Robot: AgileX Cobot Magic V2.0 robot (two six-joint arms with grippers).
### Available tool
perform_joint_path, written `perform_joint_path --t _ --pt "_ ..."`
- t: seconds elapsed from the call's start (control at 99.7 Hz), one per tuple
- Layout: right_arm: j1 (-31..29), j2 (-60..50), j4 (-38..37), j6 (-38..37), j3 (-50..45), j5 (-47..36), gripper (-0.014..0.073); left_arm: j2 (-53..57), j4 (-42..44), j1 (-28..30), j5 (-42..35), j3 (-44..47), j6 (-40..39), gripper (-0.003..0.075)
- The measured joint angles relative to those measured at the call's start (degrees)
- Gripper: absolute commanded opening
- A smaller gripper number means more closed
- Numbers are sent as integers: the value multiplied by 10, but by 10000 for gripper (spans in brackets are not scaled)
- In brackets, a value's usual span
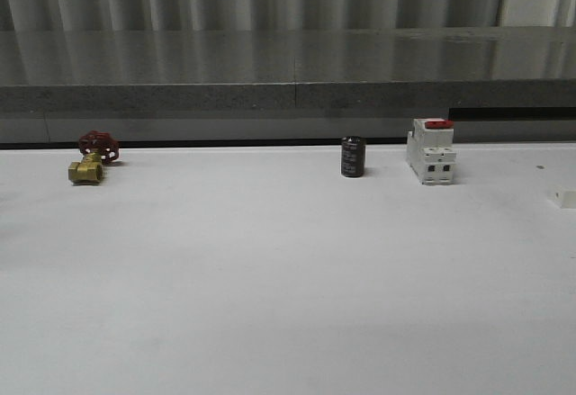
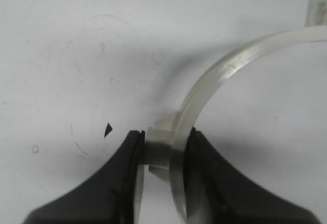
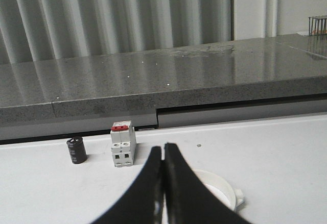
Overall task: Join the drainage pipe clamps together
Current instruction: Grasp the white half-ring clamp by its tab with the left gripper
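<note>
In the left wrist view, my left gripper (image 2: 166,142) is shut on one white drainage pipe clamp (image 2: 225,71). The black fingers pinch its band and side lug, and the arc curves away above the white table. In the right wrist view, my right gripper (image 3: 163,150) is shut, its fingers pressed together with nothing between them. Just beyond and below those fingers, a second white curved clamp (image 3: 225,188) with a small lug lies on the table, partly hidden by the fingers.
At the back of the white table (image 1: 270,278) stand a brass valve with a red handwheel (image 1: 93,157), a black cylinder (image 1: 353,157) and a white breaker with a red top (image 1: 431,150). A small white block (image 1: 562,199) sits at the right edge. A grey ledge runs behind.
</note>
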State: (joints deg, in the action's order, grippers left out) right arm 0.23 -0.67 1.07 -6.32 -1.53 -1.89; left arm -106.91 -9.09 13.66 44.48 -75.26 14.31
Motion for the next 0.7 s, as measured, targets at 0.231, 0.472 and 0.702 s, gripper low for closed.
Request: perform_joint_path --t 0.231,0.472,0.702 --pt "0 0 0 0 0 0 -67 48 -6 -102 27 3 -80 -20" --pt "0 0 0 0 0 0 -67 47 91 -269 3 5 -254 -20" --pt "0 0 0 0 0 0 -67 3 134 -382 -9 -7 -363 -20"
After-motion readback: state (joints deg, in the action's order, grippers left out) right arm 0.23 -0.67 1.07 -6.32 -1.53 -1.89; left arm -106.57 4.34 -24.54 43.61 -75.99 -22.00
